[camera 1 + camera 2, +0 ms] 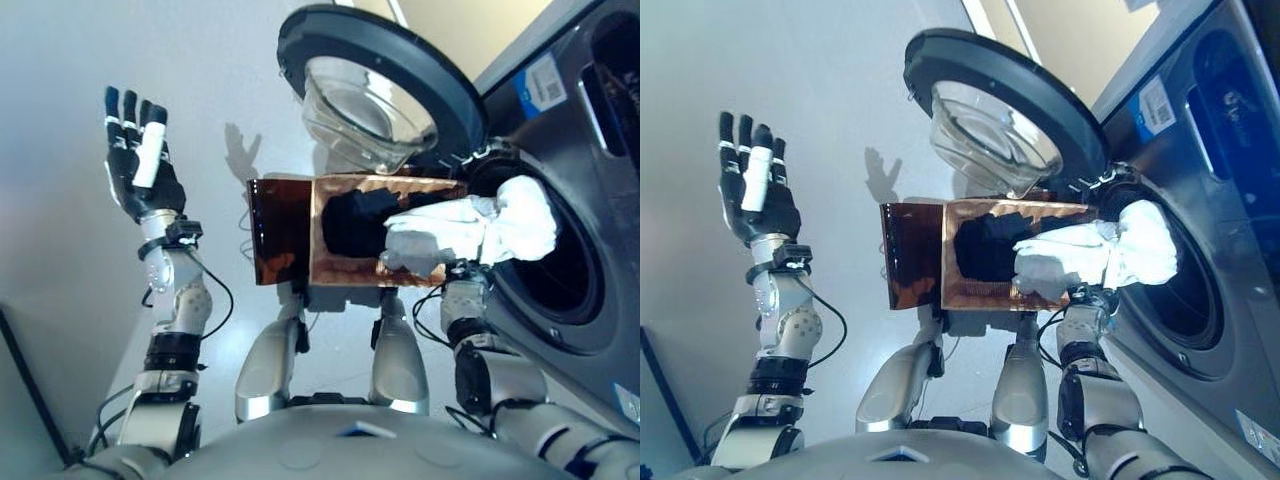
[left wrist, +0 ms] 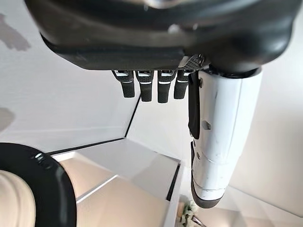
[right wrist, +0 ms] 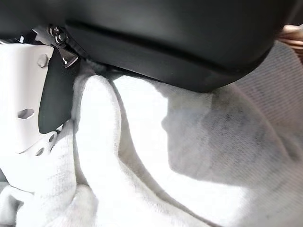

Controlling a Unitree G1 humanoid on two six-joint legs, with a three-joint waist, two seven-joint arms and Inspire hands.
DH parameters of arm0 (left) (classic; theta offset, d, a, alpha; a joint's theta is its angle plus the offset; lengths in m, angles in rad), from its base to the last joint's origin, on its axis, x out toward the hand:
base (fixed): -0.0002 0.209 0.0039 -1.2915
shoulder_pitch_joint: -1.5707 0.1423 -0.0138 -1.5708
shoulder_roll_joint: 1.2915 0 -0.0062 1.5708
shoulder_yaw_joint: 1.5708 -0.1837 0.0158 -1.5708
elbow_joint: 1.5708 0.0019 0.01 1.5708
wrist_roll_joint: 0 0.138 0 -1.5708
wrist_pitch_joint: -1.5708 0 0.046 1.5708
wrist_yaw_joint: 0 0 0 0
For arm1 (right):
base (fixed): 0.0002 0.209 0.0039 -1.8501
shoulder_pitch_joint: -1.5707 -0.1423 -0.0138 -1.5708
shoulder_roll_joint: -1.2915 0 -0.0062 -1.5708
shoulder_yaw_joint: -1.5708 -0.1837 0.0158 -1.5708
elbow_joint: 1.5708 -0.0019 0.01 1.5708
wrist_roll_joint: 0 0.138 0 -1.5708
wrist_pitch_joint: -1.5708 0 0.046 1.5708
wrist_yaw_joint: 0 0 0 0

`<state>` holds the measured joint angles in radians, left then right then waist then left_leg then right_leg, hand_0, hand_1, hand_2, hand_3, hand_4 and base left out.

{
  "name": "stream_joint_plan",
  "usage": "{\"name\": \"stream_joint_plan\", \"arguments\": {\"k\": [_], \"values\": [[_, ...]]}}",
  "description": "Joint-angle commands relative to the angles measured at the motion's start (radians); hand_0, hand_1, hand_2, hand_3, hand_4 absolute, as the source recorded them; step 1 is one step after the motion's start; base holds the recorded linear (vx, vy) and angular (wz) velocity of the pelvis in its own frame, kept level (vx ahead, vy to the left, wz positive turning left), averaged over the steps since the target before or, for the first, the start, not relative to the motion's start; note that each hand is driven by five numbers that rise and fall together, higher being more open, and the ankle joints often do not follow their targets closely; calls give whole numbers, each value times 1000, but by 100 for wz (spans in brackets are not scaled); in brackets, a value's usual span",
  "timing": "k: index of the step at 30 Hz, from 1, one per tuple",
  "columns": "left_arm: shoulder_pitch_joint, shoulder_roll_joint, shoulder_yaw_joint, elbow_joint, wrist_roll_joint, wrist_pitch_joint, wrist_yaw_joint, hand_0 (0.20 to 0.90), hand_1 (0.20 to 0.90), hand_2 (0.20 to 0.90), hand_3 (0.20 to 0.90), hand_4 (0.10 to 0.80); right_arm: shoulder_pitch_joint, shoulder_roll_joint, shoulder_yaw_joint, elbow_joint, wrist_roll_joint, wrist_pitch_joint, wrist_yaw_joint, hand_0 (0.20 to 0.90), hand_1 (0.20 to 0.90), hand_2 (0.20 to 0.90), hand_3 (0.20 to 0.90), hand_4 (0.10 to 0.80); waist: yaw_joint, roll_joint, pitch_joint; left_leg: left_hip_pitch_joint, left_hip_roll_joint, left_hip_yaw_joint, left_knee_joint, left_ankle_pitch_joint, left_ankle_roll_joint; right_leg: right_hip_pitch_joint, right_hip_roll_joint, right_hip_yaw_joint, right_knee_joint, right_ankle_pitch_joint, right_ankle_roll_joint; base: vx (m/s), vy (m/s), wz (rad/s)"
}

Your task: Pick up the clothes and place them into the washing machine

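A: Count, by kind?
B: One washing machine [image 1: 590, 150], one round door [image 1: 380, 85] swung open. One brown basket [image 1: 355, 240]. Two garments: one white cloth [image 1: 480, 230], one dark item [image 1: 985, 245] inside the basket.
A: Hands?
B: Two: left hand [image 1: 140, 165], right hand [image 3: 52, 94].

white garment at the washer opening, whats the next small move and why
Probably push the right hand deeper into the drum, then let go. The white garment it clutches sits only at the opening's edge, part trailing back over the brown basket. The door is open; the left hand is raised, idle.
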<state>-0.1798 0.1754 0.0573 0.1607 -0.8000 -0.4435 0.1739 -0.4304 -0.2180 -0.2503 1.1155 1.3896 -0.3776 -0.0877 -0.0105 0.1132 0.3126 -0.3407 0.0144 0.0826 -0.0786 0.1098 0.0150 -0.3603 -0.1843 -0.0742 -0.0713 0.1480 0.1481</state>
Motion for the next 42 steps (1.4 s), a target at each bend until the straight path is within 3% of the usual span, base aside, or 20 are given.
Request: {"name": "stream_joint_plan", "arguments": {"k": [1,7,15,28,42], "values": [[-29,55,35,-107,30,-119,-10,900,900,900,900,800,-21,-138,-91,-27,61,-170,-2,200,200,200,200,300,3,-10,-89,-30,8,-44,-9,-26,-95,-140,-56,-9,93,-3,-1,-3,10,7],[-18,55,52,-88,33,-126,2,900,900,900,900,800,4,-169,-143,-27,78,-197,1,200,200,200,200,300,-5,-5,-93,-40,6,-44,-9,-31,-96,-151,-56,-6,91,-2,2,-2,1,1],[-21,52,72,-60,36,-132,7,900,900,900,900,800,90,-137,-160,20,101,-185,21,200,200,200,200,300,-24,-10,-105,-26,1,-33,-9,-42,-95,-146,-60,3,80,7,7,3,10,-2],[-29,59,79,-51,34,-137,5,900,900,900,900,800,53,-144,-158,19,118,-186,21,200,200,200,200,300,-23,-8,-108,-36,-23,-31,-9,-47,-90,-164,-85,19,68,27,18,-18,23,-2],[10,73,81,-82,7,-144,-35,900,900,900,900,800,-118,-395,-205,-91,6,-267,-82,200,200,200,200,300,1,26,-125,-95,-25,-27,-9,-38,-101,-224,-83,35,68,26,17,-2,-5,-2]]}}
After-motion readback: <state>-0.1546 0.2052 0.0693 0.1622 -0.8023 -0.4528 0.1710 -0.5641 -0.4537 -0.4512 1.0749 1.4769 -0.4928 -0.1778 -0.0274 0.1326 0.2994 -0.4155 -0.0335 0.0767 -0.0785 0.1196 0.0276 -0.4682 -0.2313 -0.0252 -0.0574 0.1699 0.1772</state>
